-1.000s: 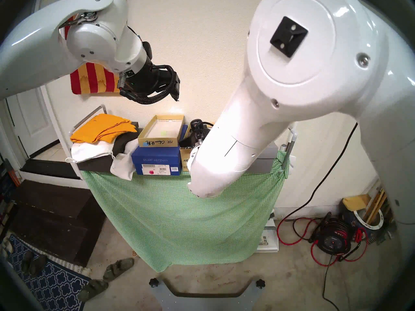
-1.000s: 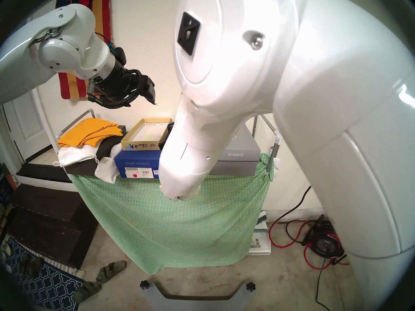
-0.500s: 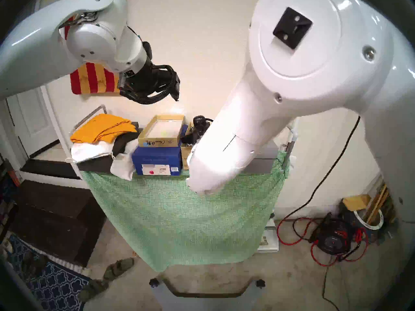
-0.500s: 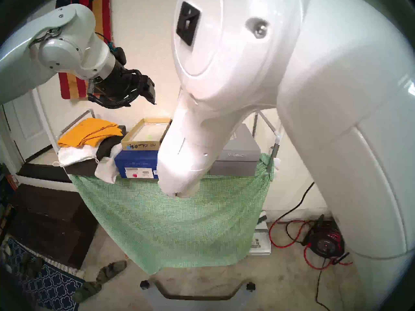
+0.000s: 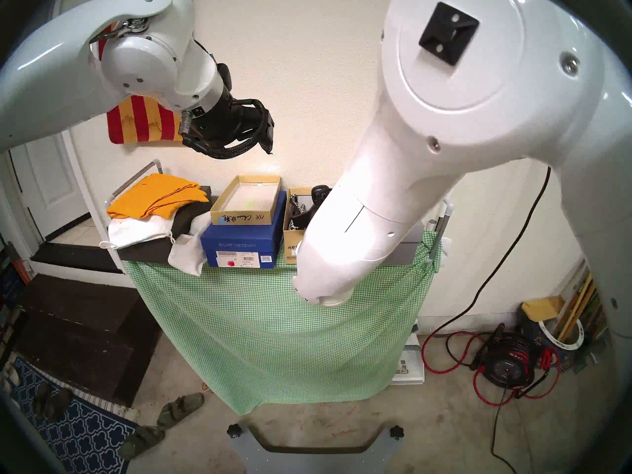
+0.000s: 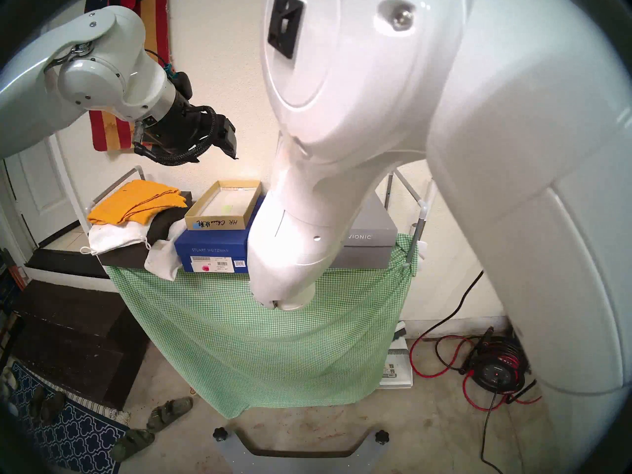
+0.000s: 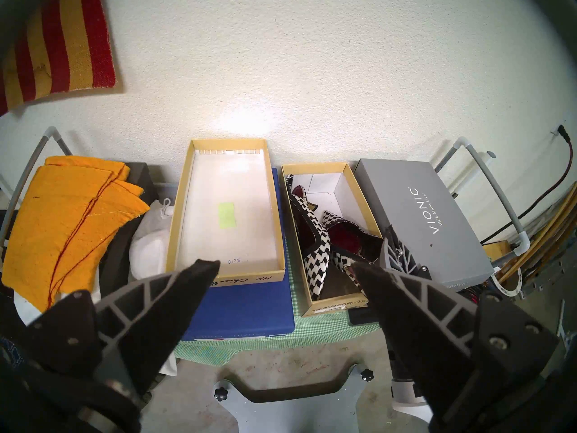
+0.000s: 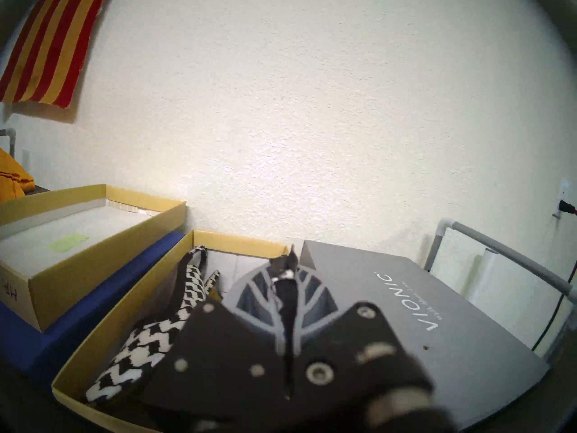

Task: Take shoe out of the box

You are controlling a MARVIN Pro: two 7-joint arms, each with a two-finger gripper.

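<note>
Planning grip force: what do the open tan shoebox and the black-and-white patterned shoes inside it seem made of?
The open tan shoebox looks like matte cardboard, with thin stiff walls and white lining. The black-and-white patterned shoes look like woven houndstooth fabric with glossy black edging and dark red lining, possibly leather.

Two shoes (image 7: 315, 248), three boxes (image 7: 324, 301), one lid (image 7: 179, 210)
</note>
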